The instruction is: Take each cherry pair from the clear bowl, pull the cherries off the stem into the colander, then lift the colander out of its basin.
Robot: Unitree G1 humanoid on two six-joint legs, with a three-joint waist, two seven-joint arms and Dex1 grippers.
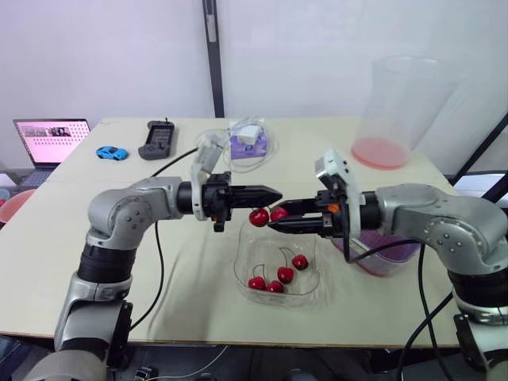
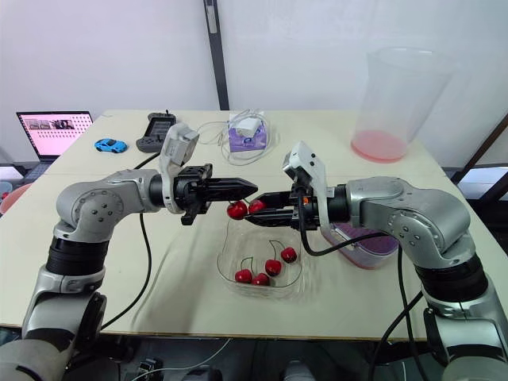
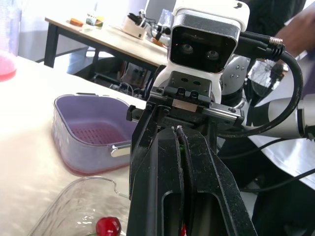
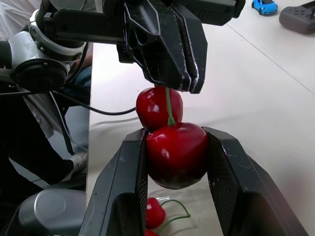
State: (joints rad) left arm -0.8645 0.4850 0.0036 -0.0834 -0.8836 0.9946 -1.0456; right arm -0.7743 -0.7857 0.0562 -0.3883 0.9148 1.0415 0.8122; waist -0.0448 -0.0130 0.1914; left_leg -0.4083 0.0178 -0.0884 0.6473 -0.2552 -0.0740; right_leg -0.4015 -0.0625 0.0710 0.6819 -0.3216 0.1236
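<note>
Pinching the stem in closed left gripper fingers, clamping one cherry between right gripper fingers; holding still over the bowl before pulling straight apart.

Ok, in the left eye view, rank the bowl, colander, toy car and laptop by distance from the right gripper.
1. Bowl, just under the right gripper.
2. Colander, by its forearm.
3. Toy car, far left.
4. Laptop, left edge.
</note>
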